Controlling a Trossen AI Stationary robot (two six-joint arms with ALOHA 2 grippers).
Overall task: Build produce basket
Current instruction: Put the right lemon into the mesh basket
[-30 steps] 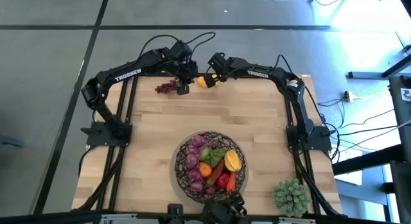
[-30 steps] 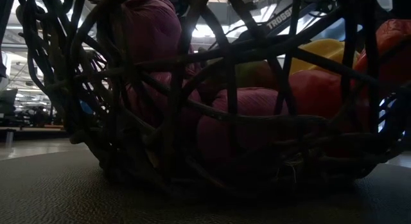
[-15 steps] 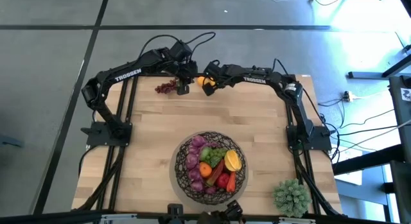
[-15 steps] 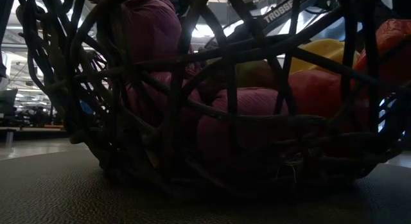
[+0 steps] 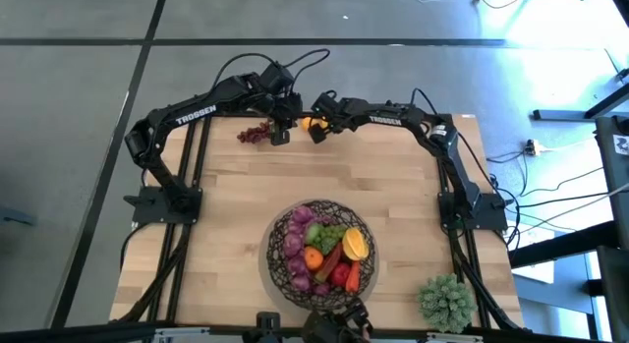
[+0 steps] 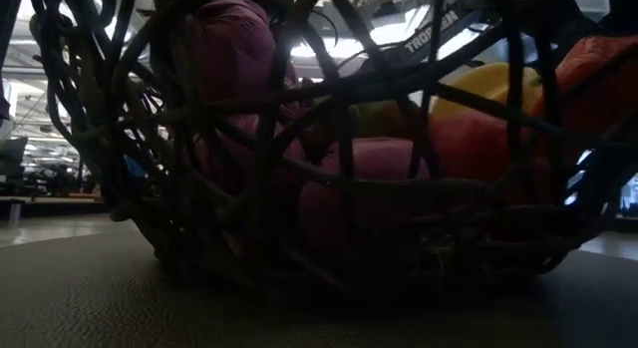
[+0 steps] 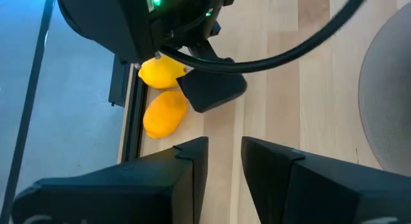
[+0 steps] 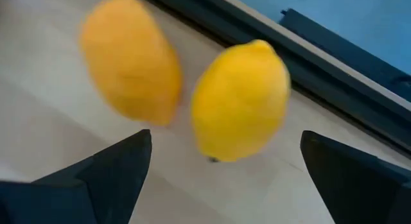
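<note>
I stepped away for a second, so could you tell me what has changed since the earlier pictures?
The right gripper moved down at the table's far edge, closing in open-jawed on the lemon and mango; nothing is gripped yet. The left gripper, grape bunch and filled basket stayed put.

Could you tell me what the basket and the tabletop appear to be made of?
The basket looks like dark woven wire or wicker, matte: crossing open strands show the fruit through. The tabletop looks like pale unvarnished wood planks: parallel seams and grain run along it.

Dark wire basket (image 5: pixel 278 267) near edge, holding mixed produce (image 5: pixel 325 252); lemon and mango far edge.
</note>
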